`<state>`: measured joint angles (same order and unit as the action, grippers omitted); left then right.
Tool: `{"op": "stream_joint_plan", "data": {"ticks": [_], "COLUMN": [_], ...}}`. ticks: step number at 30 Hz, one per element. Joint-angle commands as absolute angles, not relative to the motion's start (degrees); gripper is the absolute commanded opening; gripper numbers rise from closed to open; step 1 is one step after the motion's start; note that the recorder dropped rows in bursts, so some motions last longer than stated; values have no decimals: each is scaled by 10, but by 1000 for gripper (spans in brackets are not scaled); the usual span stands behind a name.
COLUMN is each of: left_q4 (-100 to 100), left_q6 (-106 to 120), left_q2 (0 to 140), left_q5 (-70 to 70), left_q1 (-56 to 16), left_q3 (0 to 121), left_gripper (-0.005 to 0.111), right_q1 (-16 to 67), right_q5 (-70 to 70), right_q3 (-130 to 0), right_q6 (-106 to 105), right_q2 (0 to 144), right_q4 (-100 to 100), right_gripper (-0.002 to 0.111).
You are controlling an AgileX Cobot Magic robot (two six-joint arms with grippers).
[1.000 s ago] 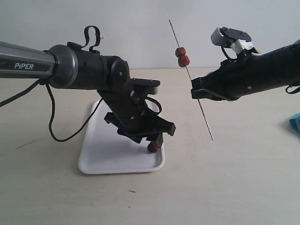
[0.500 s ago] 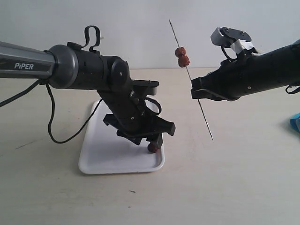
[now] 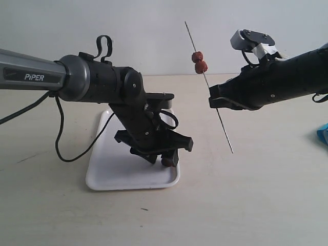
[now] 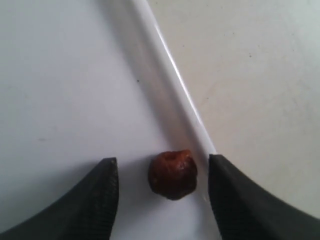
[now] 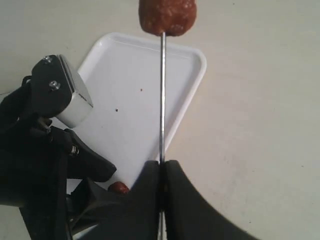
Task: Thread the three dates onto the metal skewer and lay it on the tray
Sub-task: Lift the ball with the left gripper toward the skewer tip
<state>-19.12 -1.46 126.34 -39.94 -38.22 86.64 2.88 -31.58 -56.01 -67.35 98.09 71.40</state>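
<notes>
One loose date (image 4: 172, 175) lies on the white tray (image 4: 60, 90) close to its rim. My left gripper (image 4: 161, 165) is open, one finger on each side of the date and neither touching it. In the exterior view this date (image 3: 166, 162) shows under the left gripper (image 3: 163, 154) at the near right corner of the tray (image 3: 110, 177). My right gripper (image 5: 161, 162) is shut on the metal skewer (image 5: 162, 100), holding it tilted in the air beside the tray. The skewer (image 3: 218, 114) carries two dates (image 3: 199, 61) near its upper end.
A blue object (image 3: 323, 134) shows at the right edge of the table. The left arm's cable (image 3: 64, 138) hangs down over the tray's left side. The right wrist view has the left gripper's body (image 5: 50, 165) just beside the skewer.
The left arm has lowered and shifted slightly right, bringing its open fingers down around the loose date on the tray. The right arm and the skewer have not moved.
</notes>
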Motion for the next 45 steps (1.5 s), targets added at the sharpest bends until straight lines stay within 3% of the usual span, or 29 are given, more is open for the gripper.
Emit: {"op": "stream_joint_plan", "data": {"ticks": [1, 8, 32, 45], "left_q4": [-192, -192, -192, -374], "left_q6": [-18, -19, 0, 151], "left_q2": [1269, 1269, 1262, 1172], "left_q5": [-385, -380, -390, -436], "left_q1": [-383, -383, -377, -252], "left_q3": [868, 868, 868, 868], "left_gripper": [52, 31, 28, 28], "right_q1": [25, 25, 25, 26], "right_q5": [-318, -328, -342, -353], "right_q3": [-564, -564, -564, -530], "right_q6": [-674, -674, -674, -664], "right_q2": [975, 975, 975, 975], "right_q4": [714, 714, 711, 707], "right_gripper": [0, 0, 0, 0]}}
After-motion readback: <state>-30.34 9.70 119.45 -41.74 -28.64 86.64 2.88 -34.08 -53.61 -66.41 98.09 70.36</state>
